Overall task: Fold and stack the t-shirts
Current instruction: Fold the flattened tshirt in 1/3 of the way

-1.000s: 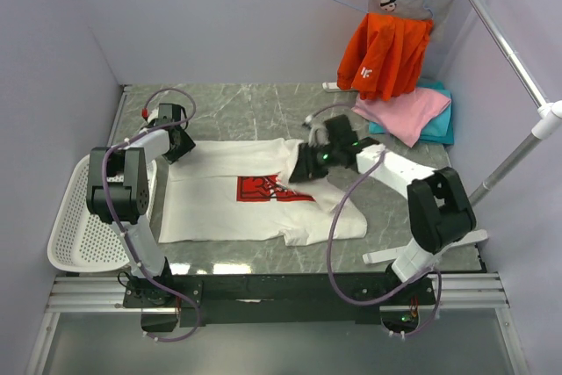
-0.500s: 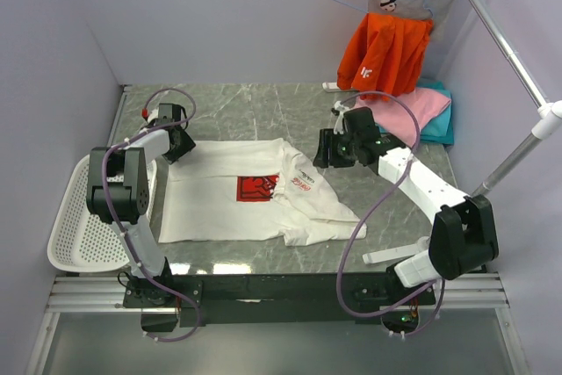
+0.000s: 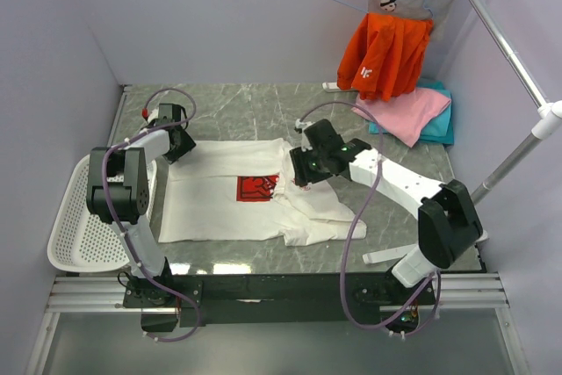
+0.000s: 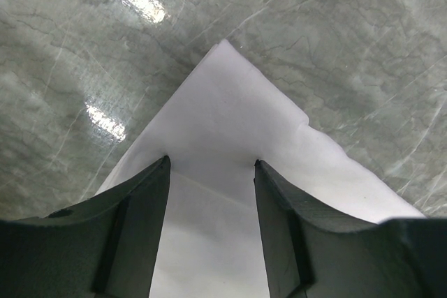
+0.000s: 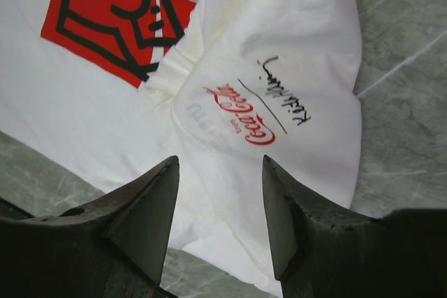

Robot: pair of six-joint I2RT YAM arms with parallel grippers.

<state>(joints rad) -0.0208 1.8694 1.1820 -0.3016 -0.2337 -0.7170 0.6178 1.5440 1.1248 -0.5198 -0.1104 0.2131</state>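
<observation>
A white t-shirt [image 3: 219,208] with a red square print [image 3: 257,188] lies flat on the marble table, its right side folded in over the middle. My left gripper [image 3: 180,142] rests at the shirt's far left corner, jaws open astride the white cloth [image 4: 230,102]. My right gripper [image 3: 303,169] hovers open over the folded flap [image 5: 293,47], which shows small red and black lettering beside the red print [image 5: 105,19]. A pink t-shirt [image 3: 404,114] lies on a teal one [image 3: 441,125] at the back right.
A white mesh basket [image 3: 75,217] hangs off the table's left edge. An orange garment [image 3: 386,54] hangs on the back wall above the pink and teal pile. A slanted metal pole [image 3: 505,46] runs along the right side.
My right gripper opened and let go of the shirt's flap, swung off to the right, then came back over the fold. The flap now lies on the shirt. The left arm stayed still.
</observation>
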